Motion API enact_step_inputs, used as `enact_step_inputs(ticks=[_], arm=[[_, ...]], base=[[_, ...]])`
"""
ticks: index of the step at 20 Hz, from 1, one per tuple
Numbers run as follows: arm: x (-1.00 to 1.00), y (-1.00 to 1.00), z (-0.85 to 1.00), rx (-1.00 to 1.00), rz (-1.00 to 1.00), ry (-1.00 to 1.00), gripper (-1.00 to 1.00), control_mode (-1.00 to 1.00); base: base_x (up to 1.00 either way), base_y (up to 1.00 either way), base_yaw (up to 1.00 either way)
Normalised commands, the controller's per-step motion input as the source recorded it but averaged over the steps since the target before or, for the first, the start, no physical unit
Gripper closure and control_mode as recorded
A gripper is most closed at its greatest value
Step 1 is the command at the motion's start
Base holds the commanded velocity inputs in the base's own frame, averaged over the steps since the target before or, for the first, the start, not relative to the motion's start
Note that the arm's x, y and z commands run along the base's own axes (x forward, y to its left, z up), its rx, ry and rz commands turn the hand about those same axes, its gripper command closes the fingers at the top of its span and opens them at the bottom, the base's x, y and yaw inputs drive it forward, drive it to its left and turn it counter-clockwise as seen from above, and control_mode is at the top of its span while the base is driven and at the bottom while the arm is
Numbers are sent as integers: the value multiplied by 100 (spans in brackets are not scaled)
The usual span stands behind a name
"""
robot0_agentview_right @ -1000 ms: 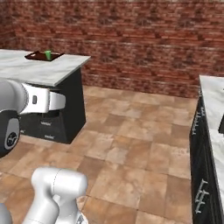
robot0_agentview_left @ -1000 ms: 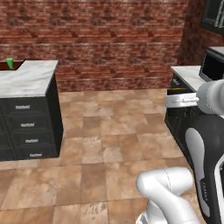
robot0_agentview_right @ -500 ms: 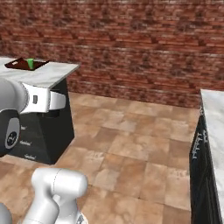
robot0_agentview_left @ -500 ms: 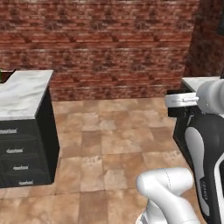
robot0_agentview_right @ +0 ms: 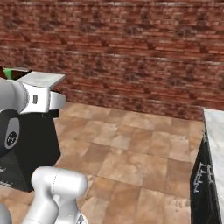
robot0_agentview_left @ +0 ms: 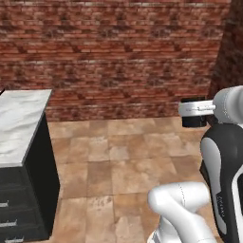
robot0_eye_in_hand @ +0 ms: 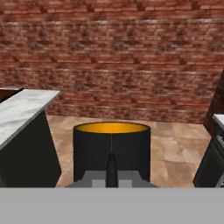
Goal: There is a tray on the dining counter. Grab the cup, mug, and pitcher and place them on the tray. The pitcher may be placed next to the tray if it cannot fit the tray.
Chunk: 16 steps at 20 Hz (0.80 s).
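The end effector is clamped on the mug; the desk lies left in the frame.

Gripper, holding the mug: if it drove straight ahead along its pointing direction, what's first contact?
Likely the brick wall. The gripper, shut on the mug, points over open tile floor; depth unclear.

A red brick wall spans the background from nine to three o'clock. Brown stone floor tiles lie below it, and a dark cabinet with a pale top stands at four o'clock in the right base view.
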Motion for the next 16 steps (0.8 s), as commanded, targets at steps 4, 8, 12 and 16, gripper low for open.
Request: enact_step_inputs(ticks=[4, 8, 12, 16], arm=[[0, 0, 0, 0, 0, 0, 100, 100], [0, 0, 0, 0, 0, 0, 100, 100], [0, 0, 0, 0, 0, 0, 100, 100], [0, 0, 0, 0, 0, 0, 100, 100]], base=[[100, -31, 0], [100, -31, 2], [100, -23, 6], [100, -32, 12]])
